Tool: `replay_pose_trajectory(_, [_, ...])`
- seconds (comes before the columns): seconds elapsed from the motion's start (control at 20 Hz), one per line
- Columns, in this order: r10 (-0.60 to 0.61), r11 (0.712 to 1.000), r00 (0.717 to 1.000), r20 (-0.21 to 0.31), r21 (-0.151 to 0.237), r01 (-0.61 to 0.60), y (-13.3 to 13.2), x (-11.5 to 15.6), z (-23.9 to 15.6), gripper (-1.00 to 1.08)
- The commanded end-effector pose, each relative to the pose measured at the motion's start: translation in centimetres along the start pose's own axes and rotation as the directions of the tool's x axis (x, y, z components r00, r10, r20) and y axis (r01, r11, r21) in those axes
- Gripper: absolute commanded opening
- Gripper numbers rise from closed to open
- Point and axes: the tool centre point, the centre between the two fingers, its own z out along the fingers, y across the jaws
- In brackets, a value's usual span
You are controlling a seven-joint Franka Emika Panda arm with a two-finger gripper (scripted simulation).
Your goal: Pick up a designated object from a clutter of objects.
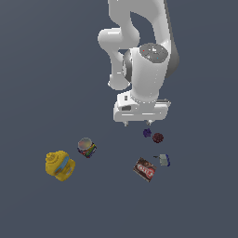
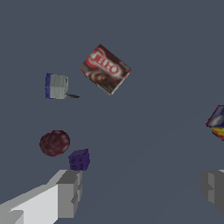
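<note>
The designated object [image 1: 147,133] is a tiny dark purple block on the grey floor, just below my gripper [image 1: 137,123] in the exterior view. In the wrist view the purple block [image 2: 79,159] lies close beside one finger [image 2: 69,193], outside the gap. The gripper [image 2: 142,189] is open, nothing between its fingers, and hovers above the floor. A dark red ball [image 1: 158,137] [image 2: 54,142] rests right next to the block. The rest of the clutter lies scattered beyond.
A brown-red box [image 1: 145,169] [image 2: 105,69] and a grey-blue piece [image 1: 162,160] [image 2: 56,86] lie past the ball. A multicoloured can [image 1: 86,147] [image 2: 217,122] and a yellow jug with a blue band [image 1: 60,165] sit toward the exterior view's left.
</note>
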Motion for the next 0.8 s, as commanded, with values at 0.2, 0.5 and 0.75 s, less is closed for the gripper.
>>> replay_pose_trajectory(0.2, [-0.073, 0.997, 0.997, 0.001, 0.000, 0.073, -4.3, -2.1, 6.2, 1.00])
replay_pose_trajectory(0.5, [-0.122, 0.993, 0.993, 0.002, 0.007, 0.122, -7.1, -4.1, 10.0, 1.00])
replay_pose_trajectory(0.75, [-0.145, 0.989, 0.989, 0.002, 0.013, 0.145, -8.4, -5.2, 11.7, 1.00])
